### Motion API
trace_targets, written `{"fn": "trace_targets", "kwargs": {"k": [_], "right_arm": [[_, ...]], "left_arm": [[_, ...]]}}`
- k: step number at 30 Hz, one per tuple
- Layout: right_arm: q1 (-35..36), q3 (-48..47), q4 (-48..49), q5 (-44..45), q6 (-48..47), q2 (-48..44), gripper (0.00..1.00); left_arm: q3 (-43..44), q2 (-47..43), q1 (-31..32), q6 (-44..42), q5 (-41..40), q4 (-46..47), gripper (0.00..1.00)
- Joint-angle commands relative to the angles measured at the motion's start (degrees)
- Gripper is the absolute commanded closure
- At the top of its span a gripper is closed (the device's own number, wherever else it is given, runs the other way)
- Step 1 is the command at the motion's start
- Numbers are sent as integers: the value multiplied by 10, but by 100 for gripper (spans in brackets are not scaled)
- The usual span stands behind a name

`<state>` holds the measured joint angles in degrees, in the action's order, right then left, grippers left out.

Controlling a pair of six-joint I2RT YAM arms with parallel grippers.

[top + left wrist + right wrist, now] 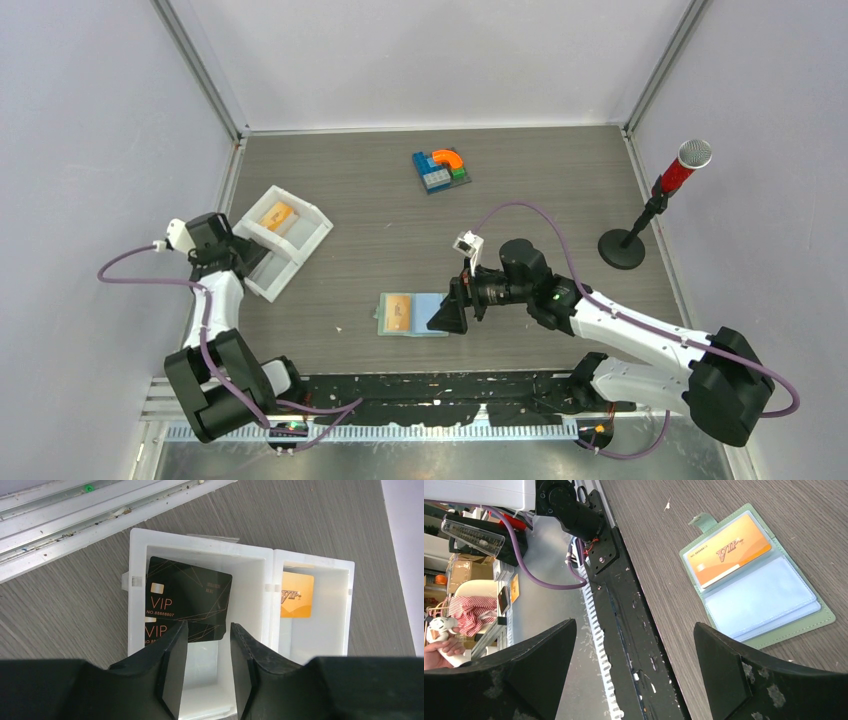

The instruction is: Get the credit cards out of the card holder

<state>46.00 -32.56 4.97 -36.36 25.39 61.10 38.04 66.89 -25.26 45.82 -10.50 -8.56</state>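
The card holder [428, 316] lies open on the table, with an orange credit card [729, 550] in its left sleeve and empty light blue pages [759, 597] beside it. My right gripper [635, 625] stands wide open just off the holder's right edge [447, 318], holding nothing. My left gripper [207, 630] hovers over the white tray [200, 542], jaws apart with nothing between them. Two black VIP cards [190, 597] lie overlapping in the compartment under it. Another orange card [297, 595] lies in the neighbouring compartment.
A blue, orange and green toy block cluster [441, 169] sits at the back of the table. A red microphone on a black stand [650, 215] is at the right. A black rail [624, 605] runs along the near table edge. An aluminium frame rail [75, 515] passes close to the tray.
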Motion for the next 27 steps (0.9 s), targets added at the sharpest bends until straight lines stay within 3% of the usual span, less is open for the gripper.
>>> {"fn": "trace_targets", "kwargs": {"k": [1, 7, 10, 17, 19, 23, 27], "right_arm": [[-2, -23, 9, 10, 1, -10, 5], [-2, -37, -17, 40, 36, 6, 4], [-2, -41, -33, 59, 59, 17, 2], [-2, -32, -70, 144, 97, 26, 0], [-2, -31, -84, 160, 102, 35, 3], [-2, -30, -80, 133, 111, 51, 8], [-2, -33, -69, 124, 115, 54, 11]], "left_arm": [[40, -19, -3, -20, -11, -33, 60], [94, -65, -3, -32, 59, -128, 58], [108, -93, -2, -52, 138, -167, 58], [97, -194, 12, -122, 280, -286, 57], [85, -229, 21, -135, 316, -324, 57], [49, -309, 67, -137, 350, -384, 56], [7, -373, 142, -88, 357, -399, 54]]}}
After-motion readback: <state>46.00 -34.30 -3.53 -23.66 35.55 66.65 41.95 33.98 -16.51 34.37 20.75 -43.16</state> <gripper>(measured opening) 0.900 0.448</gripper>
